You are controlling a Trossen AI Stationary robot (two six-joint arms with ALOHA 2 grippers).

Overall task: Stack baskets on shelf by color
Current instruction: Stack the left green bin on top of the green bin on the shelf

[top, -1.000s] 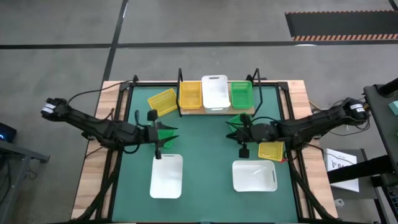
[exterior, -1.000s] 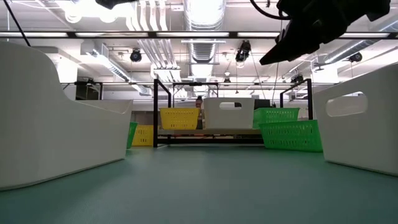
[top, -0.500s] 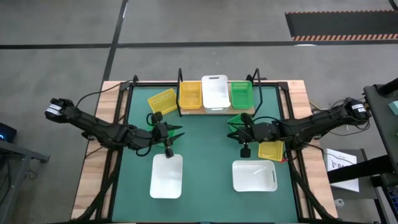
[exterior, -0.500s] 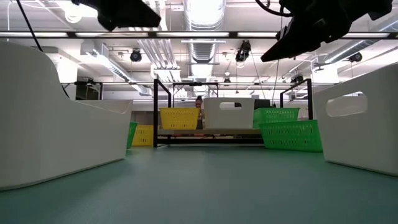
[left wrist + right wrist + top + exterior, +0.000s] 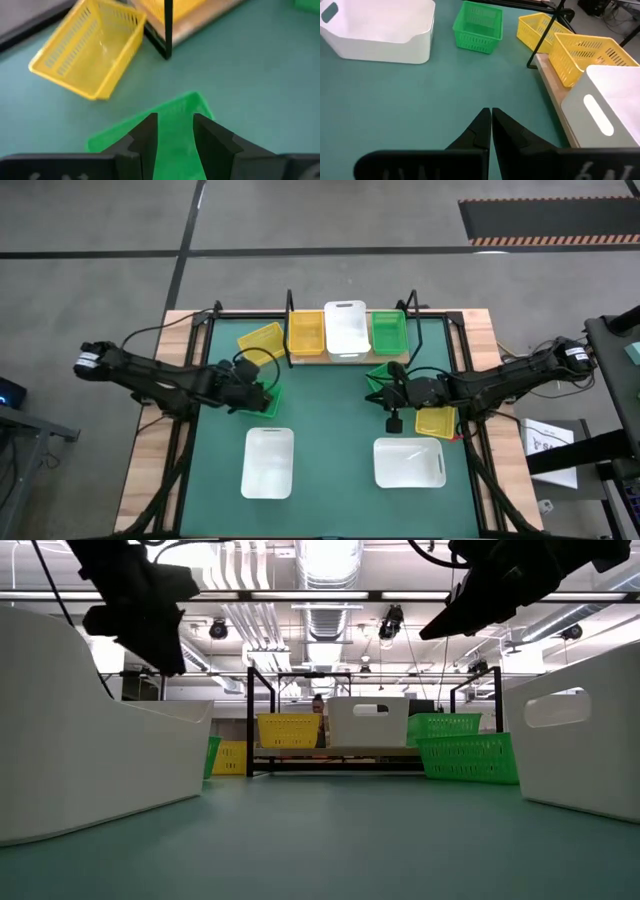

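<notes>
A green basket (image 5: 270,394) sits on the green mat left of centre; it also shows in the left wrist view (image 5: 175,125). My left gripper (image 5: 175,117) is open right over it (image 5: 260,388). My right gripper (image 5: 490,111) is shut and empty, above the mat (image 5: 388,395) beside a second green basket (image 5: 378,374). The shelf (image 5: 345,356) at the far edge holds a yellow basket (image 5: 306,332), a white basket (image 5: 346,328) and a green basket (image 5: 389,330). My left gripper's open fingers (image 5: 145,140) stand over the green basket's wall near one corner (image 5: 197,100), coming from above at a slant. I cannot tell whether they touch it. The basket rests on the mat.
A yellow basket (image 5: 260,343) lies askew on the mat left of the shelf, and another yellow basket (image 5: 437,421) lies under my right arm. Two white baskets (image 5: 268,462) (image 5: 408,462) sit near the front. Black shelf posts (image 5: 290,310) stand upright.
My left gripper has shifted a little over the green basket, and has come down toward it. My right arm has kept still.
</notes>
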